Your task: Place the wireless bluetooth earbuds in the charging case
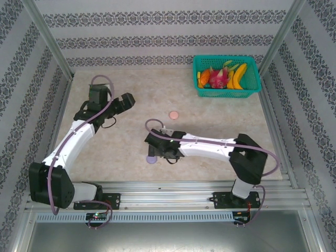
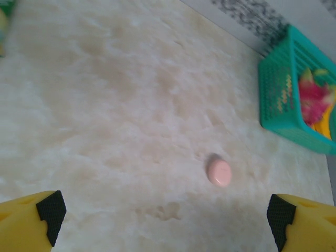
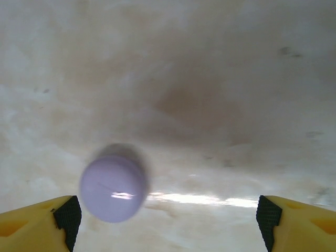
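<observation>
A closed round pale purple case [image 3: 113, 188] lies flat on the table, just inside the left fingertip of my right gripper [image 3: 168, 218], which is open and low over it. From above, this purple case [image 1: 152, 159] peeks out beside the right gripper [image 1: 157, 146]. A closed round pale pink case [image 1: 172, 114] lies mid-table. My left gripper [image 1: 127, 100] hovers to its left, open and empty. In the left wrist view the pink case [image 2: 219, 172] sits ahead of the left gripper [image 2: 164, 215], to the right. The tiny earbuds are out of view.
A teal basket [image 1: 253, 79] of toy fruit stands at the back right, and its side wall [image 2: 275, 97] appears in the left wrist view. Patterned walls and metal posts enclose the beige table [image 1: 126, 142]. A metal rail runs along the near edge.
</observation>
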Tool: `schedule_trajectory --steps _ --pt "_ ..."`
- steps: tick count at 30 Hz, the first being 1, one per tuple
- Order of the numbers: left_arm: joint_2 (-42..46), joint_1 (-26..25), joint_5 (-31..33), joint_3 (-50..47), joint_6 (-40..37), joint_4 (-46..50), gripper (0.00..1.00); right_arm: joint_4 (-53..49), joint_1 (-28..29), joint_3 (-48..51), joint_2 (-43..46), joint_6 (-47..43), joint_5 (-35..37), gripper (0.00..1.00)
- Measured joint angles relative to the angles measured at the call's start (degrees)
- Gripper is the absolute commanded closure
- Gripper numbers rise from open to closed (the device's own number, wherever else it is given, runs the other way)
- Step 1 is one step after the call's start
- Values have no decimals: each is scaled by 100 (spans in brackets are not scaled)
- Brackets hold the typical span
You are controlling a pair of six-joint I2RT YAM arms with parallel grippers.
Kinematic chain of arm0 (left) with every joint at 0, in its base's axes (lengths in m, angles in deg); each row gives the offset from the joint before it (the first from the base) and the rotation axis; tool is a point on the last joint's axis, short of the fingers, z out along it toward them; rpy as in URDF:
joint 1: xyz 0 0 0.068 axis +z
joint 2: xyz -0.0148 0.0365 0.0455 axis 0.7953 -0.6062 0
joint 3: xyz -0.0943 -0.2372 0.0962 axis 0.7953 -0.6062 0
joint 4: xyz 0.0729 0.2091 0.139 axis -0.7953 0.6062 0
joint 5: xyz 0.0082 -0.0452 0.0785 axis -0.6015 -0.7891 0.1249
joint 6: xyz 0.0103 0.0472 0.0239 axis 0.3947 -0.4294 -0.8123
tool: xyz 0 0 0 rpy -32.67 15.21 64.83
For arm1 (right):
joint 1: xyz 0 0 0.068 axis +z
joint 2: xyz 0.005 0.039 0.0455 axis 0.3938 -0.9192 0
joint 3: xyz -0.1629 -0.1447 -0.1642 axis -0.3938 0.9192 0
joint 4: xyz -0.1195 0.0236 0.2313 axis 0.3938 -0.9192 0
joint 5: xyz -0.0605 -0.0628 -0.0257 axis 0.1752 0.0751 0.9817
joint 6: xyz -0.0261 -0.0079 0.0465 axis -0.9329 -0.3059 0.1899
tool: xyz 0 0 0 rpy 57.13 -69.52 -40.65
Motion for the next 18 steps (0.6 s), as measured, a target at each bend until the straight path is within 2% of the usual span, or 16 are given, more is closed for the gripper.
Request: schedule_trajectory --steps 5,9,18 --pt "190 592 59 -264 461 70 0 -431 229 -793 -669 750 55 14" --pt "343 1016 -31 -643 828 70 0 -706 258 -981 -887 1294 98 17" --pt "422 1241 -372 -1062 1237 -83 0 -994 269 -1622 -1416 1593 129 20"
